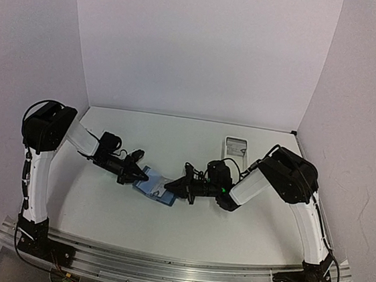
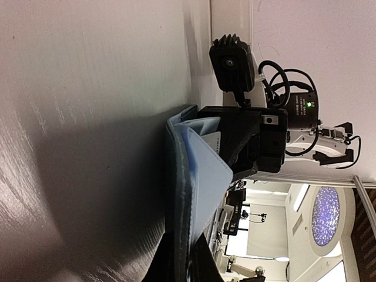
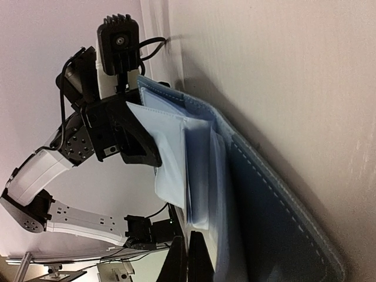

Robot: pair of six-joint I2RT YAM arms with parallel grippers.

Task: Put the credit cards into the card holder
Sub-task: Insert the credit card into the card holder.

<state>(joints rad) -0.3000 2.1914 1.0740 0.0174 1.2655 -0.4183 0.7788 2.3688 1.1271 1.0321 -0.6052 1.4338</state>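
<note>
the small, flat blue stitched card holder (image 1: 153, 186) is lying mid-table between the two arms. the left gripper (image 1: 133, 173) is clamping narrowly on its left edge. the right gripper (image 1: 175, 188) is pinching fully closed among the inner leaves; whether a card is between its fingers i cannot tell. done well, the left is pinning the cover flat while the right is sliding straight into a pocket mouth. the wrist views are showing pale pockets fanned open. only the top view is showing the long white rectangular tray (image 1: 235, 146) behind.
</note>
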